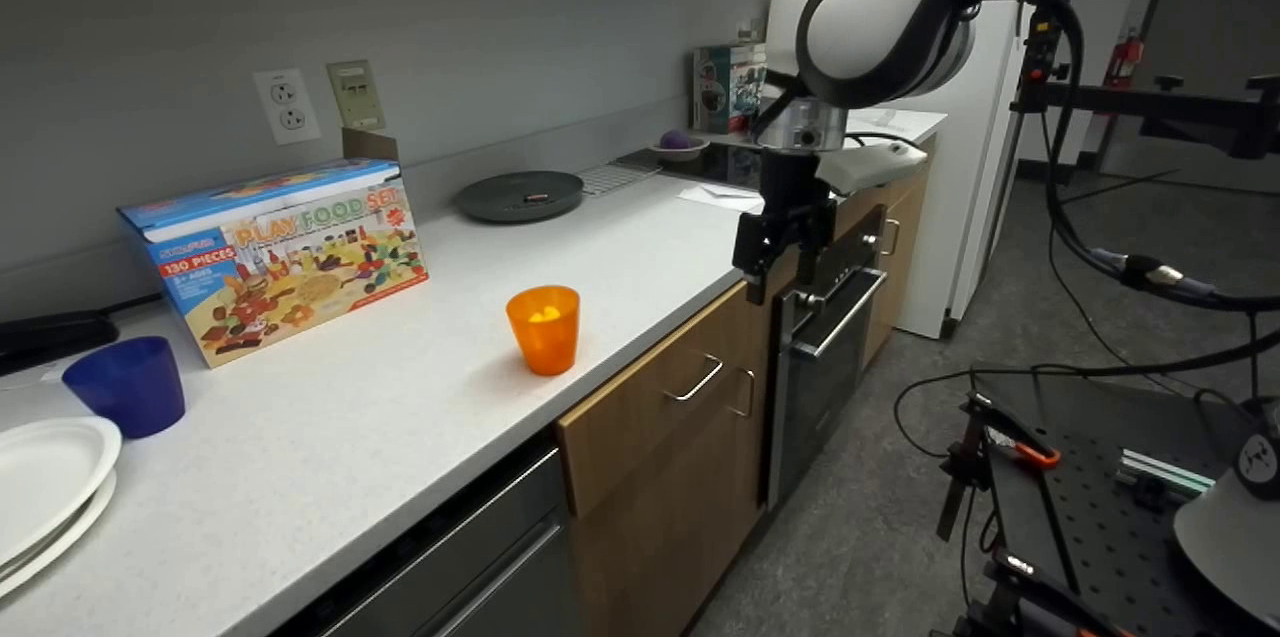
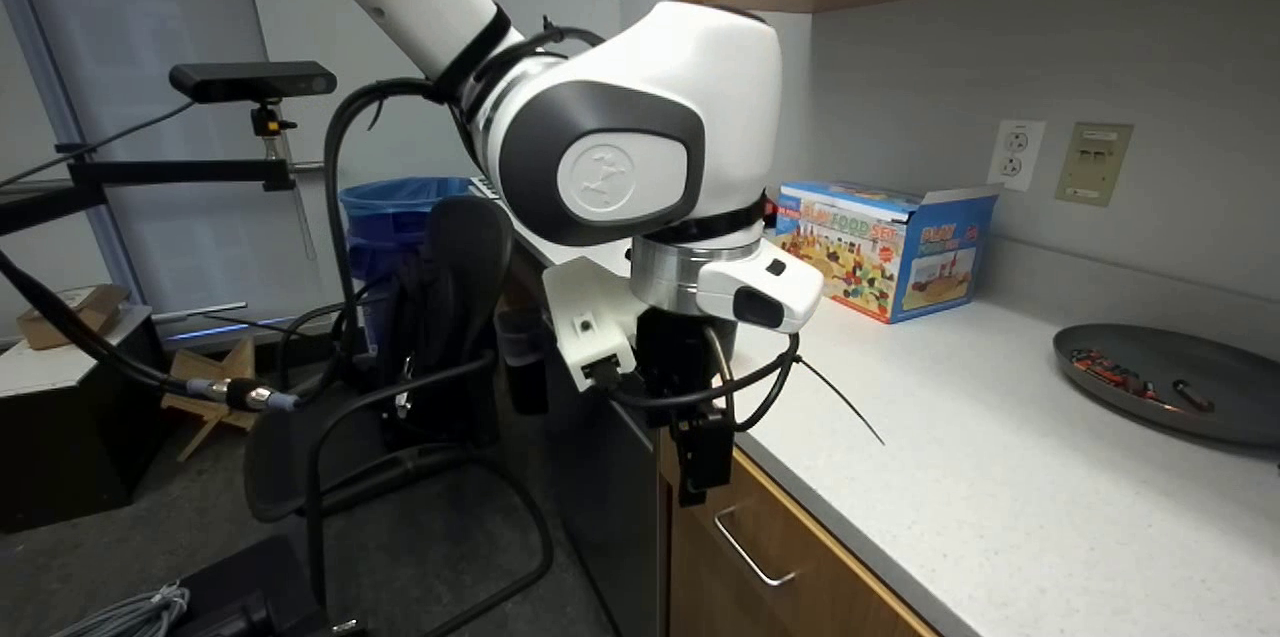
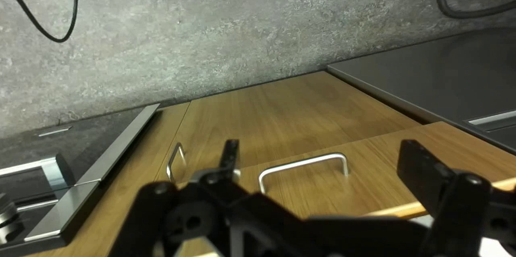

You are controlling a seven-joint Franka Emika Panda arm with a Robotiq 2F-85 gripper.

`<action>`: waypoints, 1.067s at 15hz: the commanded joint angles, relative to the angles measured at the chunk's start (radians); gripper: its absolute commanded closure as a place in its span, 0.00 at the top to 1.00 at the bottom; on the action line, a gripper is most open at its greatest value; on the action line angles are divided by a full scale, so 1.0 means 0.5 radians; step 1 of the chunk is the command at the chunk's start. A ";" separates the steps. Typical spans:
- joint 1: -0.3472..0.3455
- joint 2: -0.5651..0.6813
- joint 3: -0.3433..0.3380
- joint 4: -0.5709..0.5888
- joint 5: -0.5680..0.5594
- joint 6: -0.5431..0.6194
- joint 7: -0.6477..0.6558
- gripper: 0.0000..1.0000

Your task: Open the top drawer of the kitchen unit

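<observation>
The arm point(image 2: 690, 87) points down, its pincer point(image 3: 322, 156) spread wide and empty, apparently near the top drawer point(image 3: 371, 176).

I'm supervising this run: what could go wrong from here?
The open claw might fumble: in the wrist view its fingers spread along the bar handle of the top drawer, not across it. The claw could snag the nearby door handle. The orange cup stands near the front edge of the worktop; a bump might topple it.
</observation>
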 commanded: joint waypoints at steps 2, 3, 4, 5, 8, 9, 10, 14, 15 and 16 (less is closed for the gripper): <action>-0.016 0.026 0.018 0.014 0.021 -0.002 0.011 1.00; -0.016 0.026 0.018 0.017 0.021 -0.002 0.015 1.00; -0.016 0.026 0.018 0.020 0.021 -0.002 0.019 1.00; -0.016 0.027 0.018 0.023 0.021 -0.002 0.022 1.00; -0.038 0.116 -0.009 0.027 0.078 0.035 0.017 1.00; -0.050 0.156 -0.023 0.018 0.101 0.077 0.020 1.00; -0.061 0.191 -0.034 0.013 0.135 0.106 0.018 1.00; -0.109 0.383 -0.051 0.030 0.331 0.277 -0.005 1.00; -0.116 0.438 -0.043 0.042 0.384 0.322 -0.003 1.00; -0.121 0.487 -0.029 0.049 0.436 0.370 -0.004 1.00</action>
